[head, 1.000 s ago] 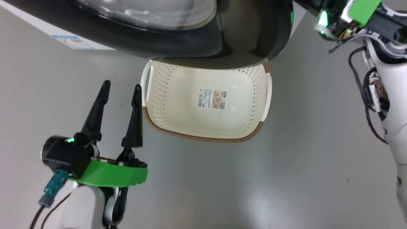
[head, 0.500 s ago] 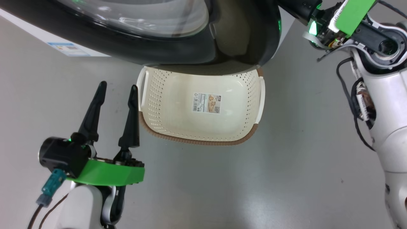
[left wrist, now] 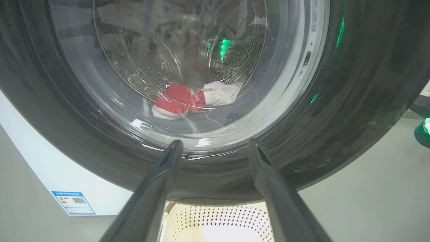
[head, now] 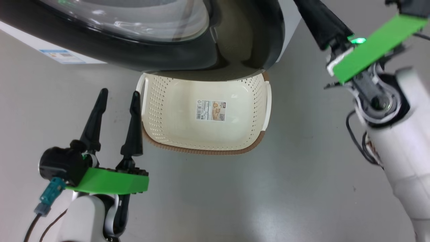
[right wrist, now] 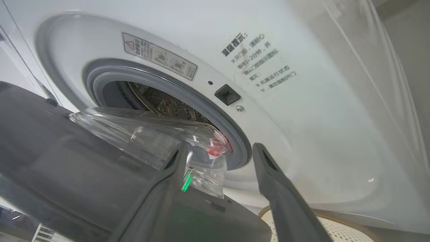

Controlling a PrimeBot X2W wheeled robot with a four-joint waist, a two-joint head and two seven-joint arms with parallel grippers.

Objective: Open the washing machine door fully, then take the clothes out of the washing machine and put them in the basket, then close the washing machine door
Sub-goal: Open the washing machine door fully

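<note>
The right pincer [right wrist: 216,149] stood wide, holding nothing. Its fingers lay at the free edge of the door [head: 151,57], one dark finger [right wrist: 278,188] clear of it. The other was so close against the black rim that I could not tell whether it touched. The door hung ajar, swung partway out from the white washing machine [right wrist: 302,101] and over the far end of the basket [head: 201,151].

The left pincer [head: 119,92] was also wide and empty, just beside the basket's near left corner. The clothes [left wrist: 178,101] lay low in the steel drum [right wrist: 158,101], seen through the glass.

The door looked rigid and fairly heavy, its glossy rim probably slippery. A push behind the free edge would likely serve better than a pinch. The clothes looked light and limp, best pinched at a raised fold, and they might drag on the grey rubber ring [right wrist: 235,134].
</note>
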